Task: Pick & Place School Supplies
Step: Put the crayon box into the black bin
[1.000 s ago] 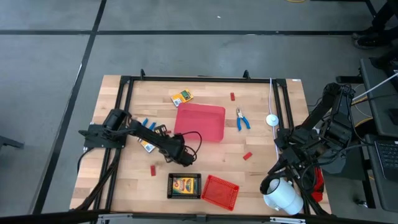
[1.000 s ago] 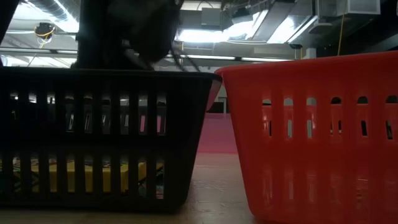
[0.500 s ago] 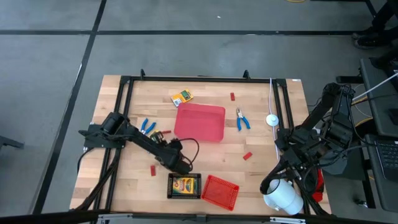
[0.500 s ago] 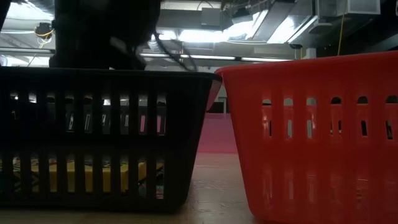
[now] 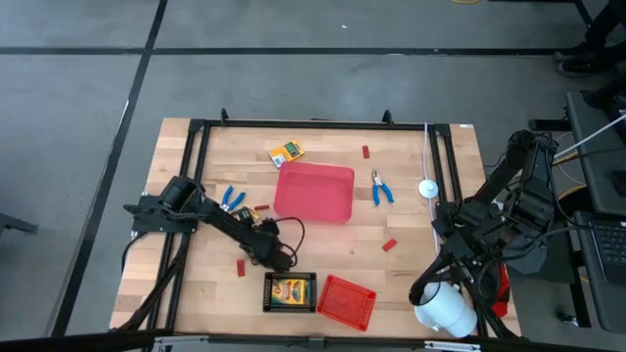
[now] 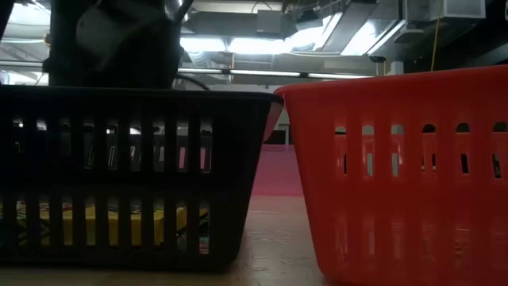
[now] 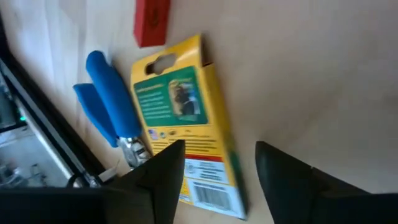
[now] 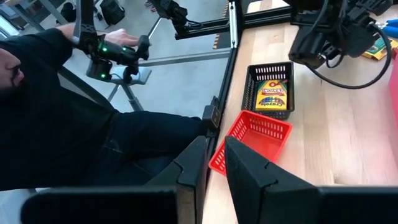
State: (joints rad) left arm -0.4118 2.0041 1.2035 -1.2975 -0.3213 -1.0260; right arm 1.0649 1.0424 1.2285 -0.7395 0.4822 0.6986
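A wooden bench (image 5: 411, 196) is seen from above, with a dark robot arm at each side. The left end effector (image 5: 277, 258) hangs low over the bench, just behind a small black basket (image 5: 290, 291) that already holds one yellow-and-green crayon box (image 5: 290, 290). A second ago this arm was slightly higher with its fingers closed; it has since come down and opened its fingers about halfway.

In the left wrist view, a second yellow-and-green card box (image 7: 186, 124) lies flat on the wood between and beyond the open fingers (image 7: 163, 174). It touches nothing but the bench. Beside it are blue-handled pliers (image 7: 109, 99) and a small red block (image 7: 152, 20).

This suggests the box was let go or slipped free short of the basket, so it probably needs picking up again.

Other supplies are scattered around: a third card box (image 5: 287, 153) behind a large red tray (image 5: 315, 192), another pair of pliers (image 5: 380, 188), and more red blocks. A red mesh basket (image 5: 345, 299) stands empty by the black one.

The right end effector (image 8: 214, 163) waits above the right part of the bench, fingers nearly closed and holding nothing. A person sits beyond it.
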